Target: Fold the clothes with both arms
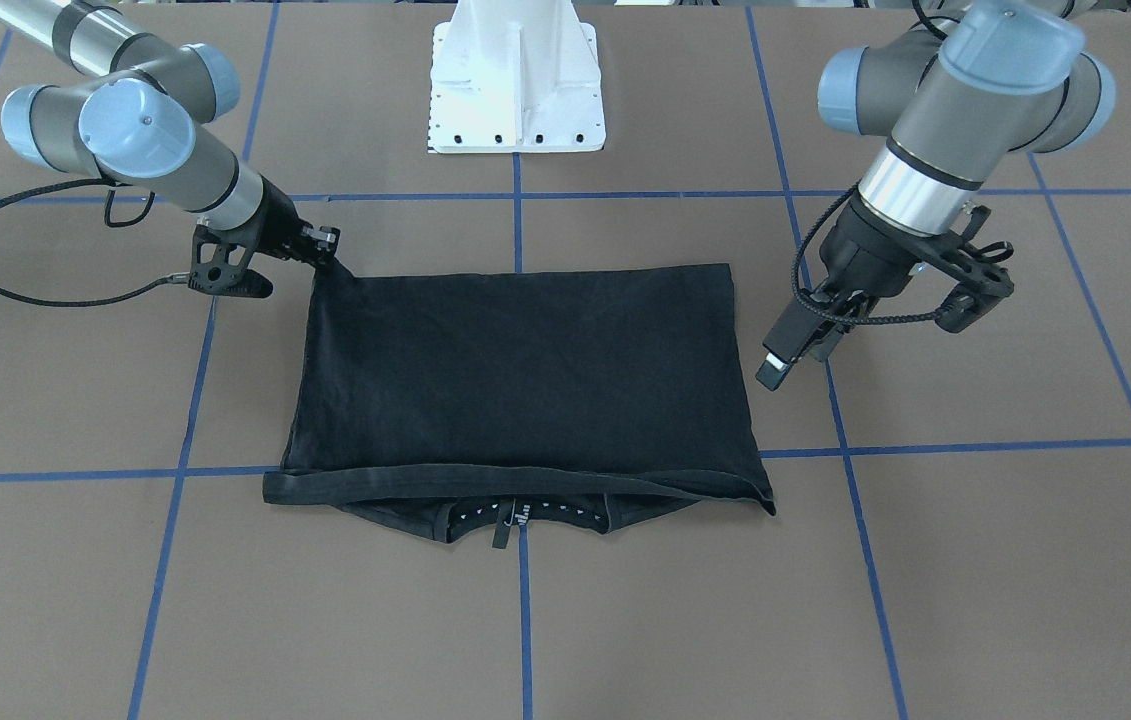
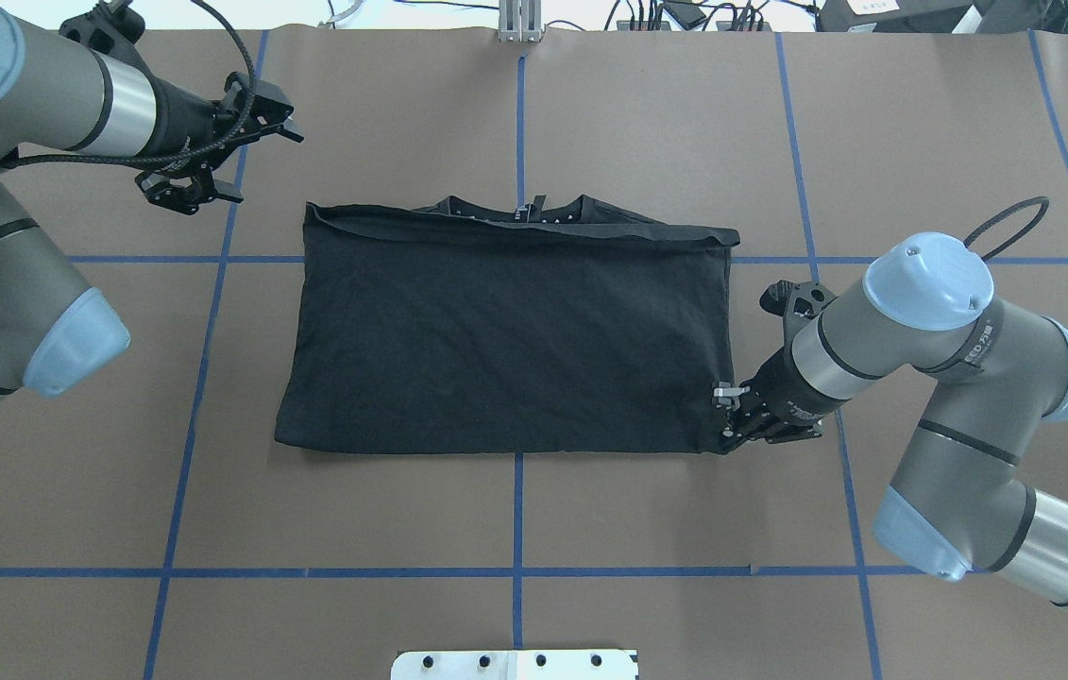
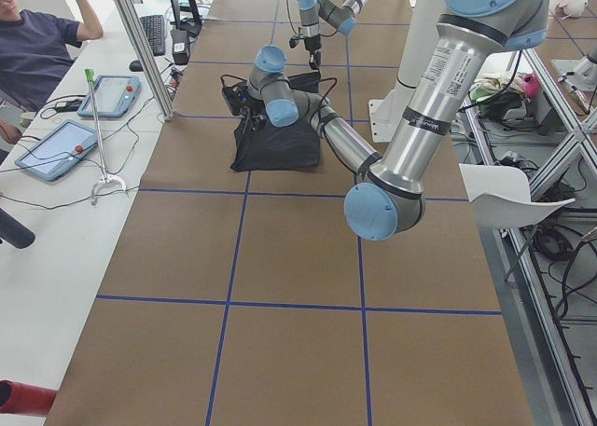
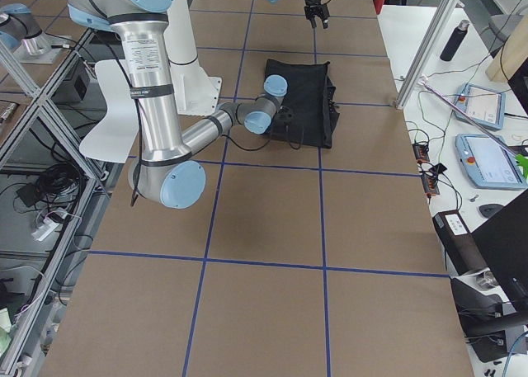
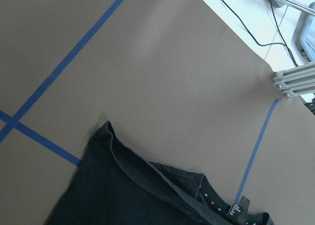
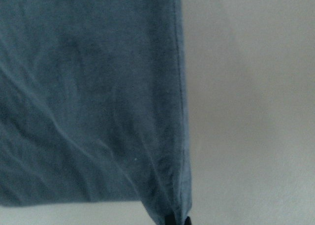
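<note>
The black T-shirt (image 1: 525,380) lies folded in half as a rectangle on the brown table (image 2: 505,340). Its collar and label (image 1: 520,515) peek out at the far edge, and the graphic is hidden. My right gripper (image 2: 722,416) is shut on the shirt's near right corner, low at the table (image 1: 330,262). The right wrist view shows the fingertips (image 6: 176,220) pinching that corner of the cloth (image 6: 88,97). My left gripper (image 1: 793,362) hangs open and empty above the table, off the shirt's far left corner (image 2: 274,118). The left wrist view shows that corner (image 5: 106,131) but no fingers.
The white pedestal base (image 1: 515,90) stands at the robot's side of the table (image 2: 515,661). Blue tape lines (image 2: 518,491) cross the brown surface. A side table with tablets (image 3: 56,146) and a seated operator (image 3: 37,44) lies beyond the far edge.
</note>
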`<action>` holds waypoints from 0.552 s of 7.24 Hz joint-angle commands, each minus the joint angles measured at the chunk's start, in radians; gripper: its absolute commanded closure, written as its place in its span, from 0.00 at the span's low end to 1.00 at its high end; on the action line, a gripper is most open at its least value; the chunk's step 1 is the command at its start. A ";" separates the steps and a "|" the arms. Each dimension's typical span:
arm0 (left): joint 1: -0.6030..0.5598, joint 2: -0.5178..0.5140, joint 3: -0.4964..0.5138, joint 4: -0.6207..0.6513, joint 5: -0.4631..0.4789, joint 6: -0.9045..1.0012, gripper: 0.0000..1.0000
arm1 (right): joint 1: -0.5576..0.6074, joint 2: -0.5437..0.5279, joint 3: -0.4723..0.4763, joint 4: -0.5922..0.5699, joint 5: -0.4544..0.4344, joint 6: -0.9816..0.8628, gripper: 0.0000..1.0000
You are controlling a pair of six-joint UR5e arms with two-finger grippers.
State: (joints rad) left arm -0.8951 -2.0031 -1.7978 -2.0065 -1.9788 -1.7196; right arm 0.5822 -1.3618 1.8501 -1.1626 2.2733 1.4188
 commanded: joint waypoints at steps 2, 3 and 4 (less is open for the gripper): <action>0.001 0.015 0.000 0.000 0.000 0.000 0.00 | -0.233 0.012 0.142 0.006 0.121 0.133 1.00; 0.002 0.023 0.000 0.000 0.000 0.000 0.00 | -0.305 0.013 0.184 0.007 0.118 0.184 1.00; 0.002 0.024 0.002 0.000 0.000 -0.002 0.00 | -0.349 0.012 0.208 0.008 0.118 0.202 1.00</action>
State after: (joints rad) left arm -0.8936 -1.9839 -1.7974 -2.0065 -1.9788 -1.7200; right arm 0.3038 -1.3506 2.0189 -1.1562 2.3886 1.5799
